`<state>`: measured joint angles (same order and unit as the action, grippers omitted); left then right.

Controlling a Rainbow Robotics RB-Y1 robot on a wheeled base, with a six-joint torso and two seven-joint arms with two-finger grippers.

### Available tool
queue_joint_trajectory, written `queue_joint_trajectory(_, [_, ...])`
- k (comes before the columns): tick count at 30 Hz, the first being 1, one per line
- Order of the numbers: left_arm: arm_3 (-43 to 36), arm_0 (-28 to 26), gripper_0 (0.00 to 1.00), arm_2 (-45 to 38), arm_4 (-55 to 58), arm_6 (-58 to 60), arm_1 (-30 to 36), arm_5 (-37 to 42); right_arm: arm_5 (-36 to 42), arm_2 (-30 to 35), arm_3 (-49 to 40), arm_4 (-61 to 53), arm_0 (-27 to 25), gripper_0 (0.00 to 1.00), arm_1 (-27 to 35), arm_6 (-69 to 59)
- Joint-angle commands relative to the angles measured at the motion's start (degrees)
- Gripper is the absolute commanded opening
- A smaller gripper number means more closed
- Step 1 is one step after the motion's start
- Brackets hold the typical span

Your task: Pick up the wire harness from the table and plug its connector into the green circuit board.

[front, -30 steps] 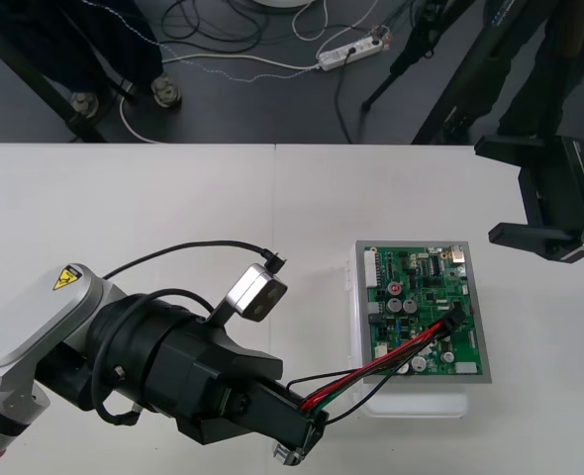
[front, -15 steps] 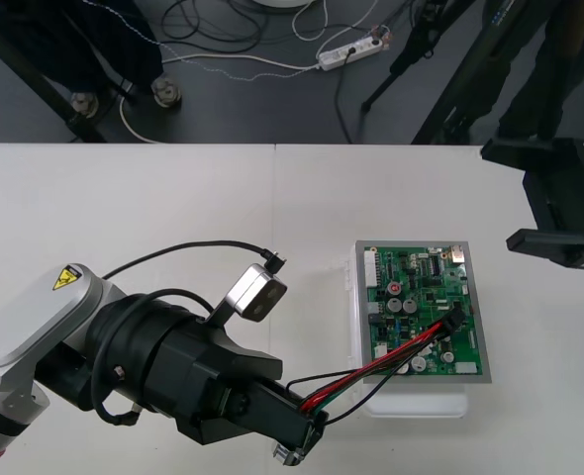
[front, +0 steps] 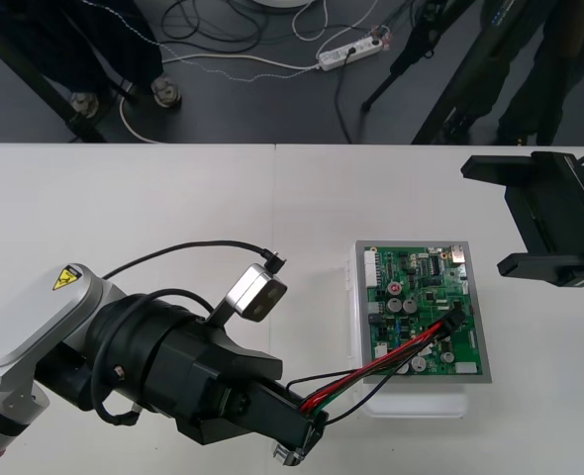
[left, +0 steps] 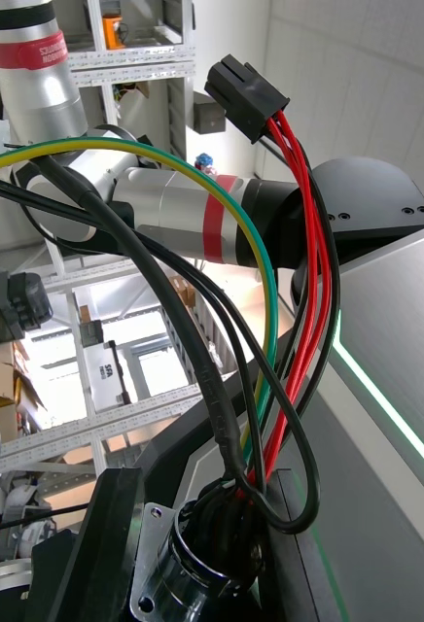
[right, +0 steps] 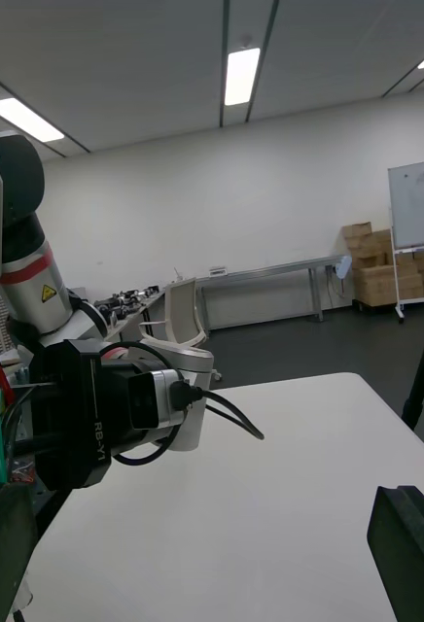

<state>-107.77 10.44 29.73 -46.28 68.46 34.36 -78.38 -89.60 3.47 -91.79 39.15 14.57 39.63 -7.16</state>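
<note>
Red, black and green thin-wire harness [front: 371, 369]: light, floppy. Left gripper [front: 307, 432] clenched on its round metal socket [left: 207, 578] end; small black plug [front: 457, 309] over green circuit board [front: 421, 287]. Regrip nearer plug advised. Right gripper [front: 485, 218] spread, idle.

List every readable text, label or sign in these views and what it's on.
"RB-Y1": on the black body of the left gripper, right wrist view.
"RB-": on the right gripper, front view, rest cut off.
Yellow warning triangle, no words: on the left arm's silver link.
Green circuit board print: too small to read.
White lettering on a red ring, left wrist view: blurred.
</note>
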Motion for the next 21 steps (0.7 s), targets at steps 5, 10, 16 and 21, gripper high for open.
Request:
queue_joint_trajectory(5, [-2.5,1.5,0.00,1.4,0.9,1.1,0.9,1.5,-0.4,-6.5,-3.3,-4.0,-0.7,1.00,2.3,0.6])
queue_joint_trajectory(10, [-2.5,1.5,0.00,1.4,0.9,1.0,0.8,1.4,-0.4,-7.9,-4.8,-4.0,-0.8,1.00,2.3,0.6])
queue_joint_trajectory(16, [-2.5,1.4,0.00,1.4,0.9,0.8,0.8,1.4,-0.4,-8.3,-7.4,-4.3,-2.1,1.00,2.3,0.2])
queue_joint_trajectory(21, [-2.4,1.4,0.00,1.4,0.9,0.5,0.6,1.4,-0.4,-8.8,-8.6,-5.1,-3.4,1.00,2.3,0.0])
